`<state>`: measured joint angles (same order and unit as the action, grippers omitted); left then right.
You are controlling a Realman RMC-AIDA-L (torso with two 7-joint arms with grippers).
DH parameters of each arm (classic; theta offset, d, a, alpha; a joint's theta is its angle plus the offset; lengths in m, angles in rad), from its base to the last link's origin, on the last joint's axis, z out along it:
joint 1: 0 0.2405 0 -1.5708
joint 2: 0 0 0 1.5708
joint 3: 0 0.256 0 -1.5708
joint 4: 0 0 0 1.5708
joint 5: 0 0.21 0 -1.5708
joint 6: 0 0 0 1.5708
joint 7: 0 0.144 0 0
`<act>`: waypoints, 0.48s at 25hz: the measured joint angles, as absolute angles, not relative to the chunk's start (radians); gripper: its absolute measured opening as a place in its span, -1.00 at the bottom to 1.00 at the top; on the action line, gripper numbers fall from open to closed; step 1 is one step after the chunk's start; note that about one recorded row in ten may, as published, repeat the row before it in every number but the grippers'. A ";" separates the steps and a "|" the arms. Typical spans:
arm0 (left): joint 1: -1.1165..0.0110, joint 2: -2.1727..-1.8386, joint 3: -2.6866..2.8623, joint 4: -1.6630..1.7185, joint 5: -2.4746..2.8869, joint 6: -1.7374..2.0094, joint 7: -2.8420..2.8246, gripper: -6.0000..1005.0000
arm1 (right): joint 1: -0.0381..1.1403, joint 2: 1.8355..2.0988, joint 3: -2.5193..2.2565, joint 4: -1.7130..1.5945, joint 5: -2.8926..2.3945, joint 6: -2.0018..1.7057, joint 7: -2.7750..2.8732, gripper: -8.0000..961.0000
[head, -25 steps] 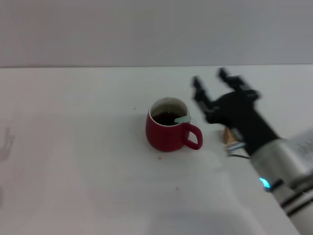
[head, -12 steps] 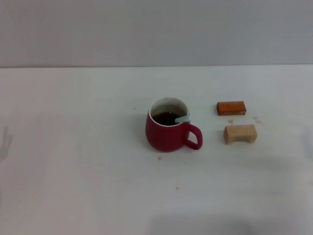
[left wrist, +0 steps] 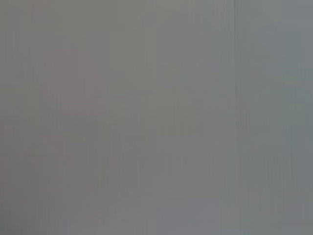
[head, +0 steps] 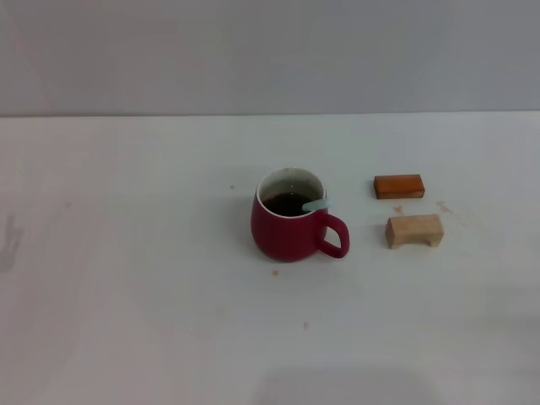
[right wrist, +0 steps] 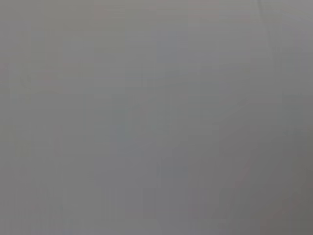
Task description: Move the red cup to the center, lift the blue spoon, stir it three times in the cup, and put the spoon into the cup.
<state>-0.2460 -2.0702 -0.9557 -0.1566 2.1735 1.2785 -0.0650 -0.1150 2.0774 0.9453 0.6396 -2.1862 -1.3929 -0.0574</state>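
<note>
- The red cup stands upright near the middle of the white bench, its loop handle turned toward the bench's right edge, dark liquid inside.
- The blue spoon sits in the cup, its pale handle leaning on the rim above the loop handle.
- Nearer the right edge lie an orange-brown block and, just in front of it, a tan block, both apart from the cup.
- Neither hand is in any view; both wrist views show only plain grey.

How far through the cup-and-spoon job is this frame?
It looks finished: the red cup stands mid-table with the blue spoon resting inside, handle over the rim. Nothing is in hand; neither gripper is in view. Whether stirring happened cannot be seen. Nothing visible remains.
</note>
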 joint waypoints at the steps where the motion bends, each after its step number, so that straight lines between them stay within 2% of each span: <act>1: -0.246 -2.070 -0.956 -0.157 2.174 1.278 -0.065 0.69 | -0.115 2.077 0.945 0.640 -2.186 -1.393 -0.057 0.66; 12: -0.239 -2.071 -0.956 -0.156 2.174 1.276 -0.064 0.69 | -0.106 2.080 0.946 0.599 -2.185 -1.416 -0.043 0.66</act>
<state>-0.2391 -2.0709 -0.9557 -0.1564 2.1736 1.2761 -0.0639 -0.1062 2.0801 0.9460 0.5986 -2.1847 -1.4161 -0.0429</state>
